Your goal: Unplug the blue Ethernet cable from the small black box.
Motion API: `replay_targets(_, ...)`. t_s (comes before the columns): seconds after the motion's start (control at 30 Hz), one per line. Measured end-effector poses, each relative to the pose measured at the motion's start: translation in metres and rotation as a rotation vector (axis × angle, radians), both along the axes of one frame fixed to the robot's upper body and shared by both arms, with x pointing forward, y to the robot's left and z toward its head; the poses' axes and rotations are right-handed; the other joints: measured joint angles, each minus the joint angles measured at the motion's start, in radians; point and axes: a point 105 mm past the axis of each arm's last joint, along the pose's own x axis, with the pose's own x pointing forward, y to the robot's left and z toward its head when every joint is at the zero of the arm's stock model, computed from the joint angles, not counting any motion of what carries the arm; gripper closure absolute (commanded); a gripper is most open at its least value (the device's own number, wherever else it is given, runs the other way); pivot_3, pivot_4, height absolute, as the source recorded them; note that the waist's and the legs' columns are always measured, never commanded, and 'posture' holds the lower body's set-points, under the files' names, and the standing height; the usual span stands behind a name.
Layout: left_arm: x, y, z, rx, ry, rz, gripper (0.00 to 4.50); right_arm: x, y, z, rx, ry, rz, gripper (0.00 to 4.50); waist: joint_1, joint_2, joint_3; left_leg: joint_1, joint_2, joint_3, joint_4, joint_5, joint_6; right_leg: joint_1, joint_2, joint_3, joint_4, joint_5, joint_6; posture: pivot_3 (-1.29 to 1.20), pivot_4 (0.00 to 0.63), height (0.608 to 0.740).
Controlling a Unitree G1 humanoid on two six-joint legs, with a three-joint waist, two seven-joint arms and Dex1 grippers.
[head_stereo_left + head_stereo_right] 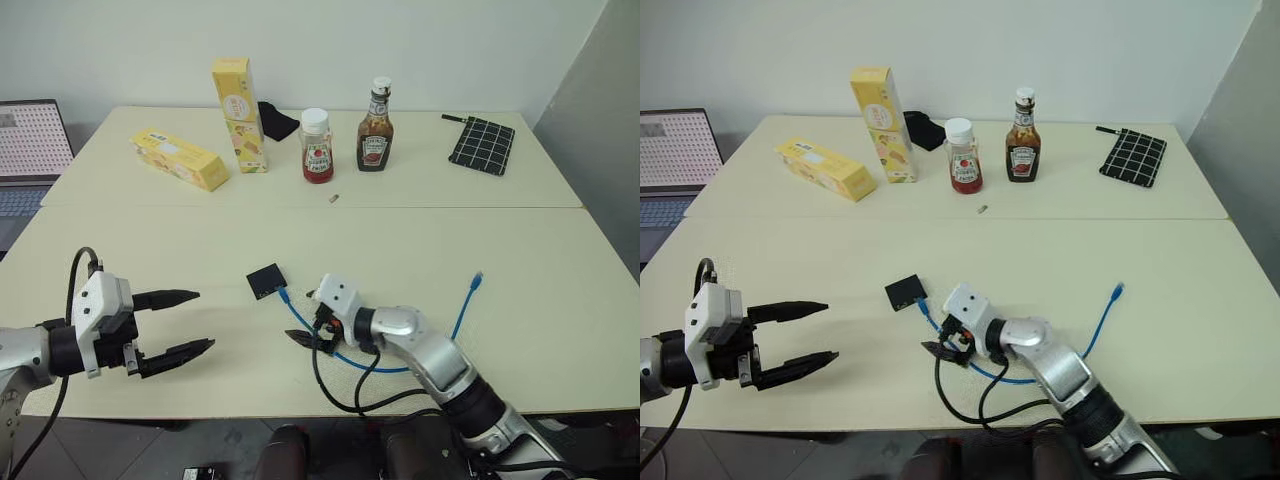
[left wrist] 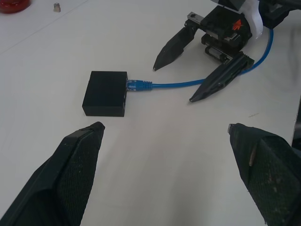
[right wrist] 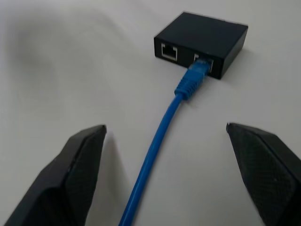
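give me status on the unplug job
Both grippers open: left gripper off to the side, right gripper straddling the blue Ethernet cable. Cable plugged into small black box. Nothing in the way.

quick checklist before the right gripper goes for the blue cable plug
1. Blue Ethernet cable plugged into the small black box: ok, the plug sits in one port and the port beside it is empty.
2. Right gripper open: ok, fingers spread with the cable running between them.
3. Right gripper lined up on the plug: ok, it faces the box's port side, short of the plug.
4. Cable gripped: not ok, neither finger touches it.
5. Left gripper open: ok, fingers apart, holding nothing.
6. Box held steady: not ok, the left gripper hovers apart from it and nothing pins it to the table.
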Motion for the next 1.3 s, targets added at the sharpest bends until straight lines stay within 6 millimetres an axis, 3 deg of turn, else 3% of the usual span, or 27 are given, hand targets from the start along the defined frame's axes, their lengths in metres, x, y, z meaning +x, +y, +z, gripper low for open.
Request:
replay_targets(0.2,0.001,-0.001,0.000,0.001,-0.006,0.008,0.00,0.001,-0.001,-0.002,-0.057,-0.038,0.009,2.54,0.000,0.000,0.000,0.000,0.000,0.000,0.000,0.000,0.000,0.000,0.000,0.000,0.000,0.000,0.000,0.00,0.150,0.740)
replay_targets(0.5,0.004,-0.006,-0.001,-0.006,-0.014,0.003,0.00,-0.003,0.004,-0.002,-0.122,-0.116,0.072,4.49,0.000,0.000,0.000,0.001,0.000,-0.001,0.000,0.000,0.000,0.000,0.000,0.000,0.000,0.000,0.000,0.00,0.150,0.740)
replay_targets(0.6,0.005,-0.013,-0.002,-0.009,-0.012,-0.023,0.00,0.002,-0.003,0.000,-0.154,-0.143,0.072,4.49,0.003,0.000,0.000,0.001,0.000,-0.001,0.000,0.000,0.000,0.001,0.000,-0.001,0.000,0.000,0.000,0.00,0.150,0.740)
replay_targets(0.7,0.008,-0.019,-0.002,-0.016,-0.015,-0.043,0.00,0.012,-0.026,0.003,-0.204,-0.174,0.062,4.49,0.008,0.000,0.000,0.000,-0.001,-0.001,0.001,0.000,0.000,0.001,-0.002,-0.001,0.000,0.000,0.000,0.00,0.150,0.740)
replay_targets(0.77,0.009,-0.023,-0.003,-0.026,-0.015,-0.055,0.00,0.019,-0.050,0.007,-0.256,-0.203,0.056,4.49,0.009,0.000,0.000,0.000,-0.002,-0.001,0.001,0.000,0.000,0.002,-0.003,-0.001,0.000,0.000,0.001,0.00,0.150,0.740)
replay_targets(0.93,0.010,-0.041,-0.014,-0.053,0.013,-0.109,0.00,0.031,-0.139,0.016,-0.432,-0.223,-0.012,4.49,0.007,0.000,0.000,-0.001,-0.002,0.000,0.001,0.000,0.000,0.002,-0.002,-0.001,-0.001,0.000,0.001,0.00,0.150,0.740)
replay_targets(1.0,0.011,-0.044,-0.014,-0.054,0.009,-0.121,0.00,0.026,-0.156,0.017,-0.459,-0.208,-0.014,4.49,0.005,0.000,0.000,-0.001,-0.001,0.001,0.001,0.000,0.000,0.002,-0.002,-0.001,-0.001,0.000,0.000,0.00,0.150,0.740)
replay_targets(1.1,0.013,-0.049,-0.013,-0.064,0.003,-0.136,0.00,0.013,-0.169,0.015,-0.472,-0.173,-0.010,4.49,0.002,0.001,0.000,0.000,-0.001,0.000,0.000,0.000,0.000,0.002,-0.002,-0.001,-0.001,0.000,0.000,0.00,0.150,0.740)
replay_targets(1.3,0.015,-0.060,-0.011,-0.073,0.003,-0.171,0.00,0.009,-0.169,0.017,-0.445,-0.134,-0.051,3.13,0.002,0.000,0.000,0.000,-0.001,0.000,0.001,0.000,0.000,0.002,-0.001,-0.001,0.000,0.000,0.000,0.00,0.150,0.740)
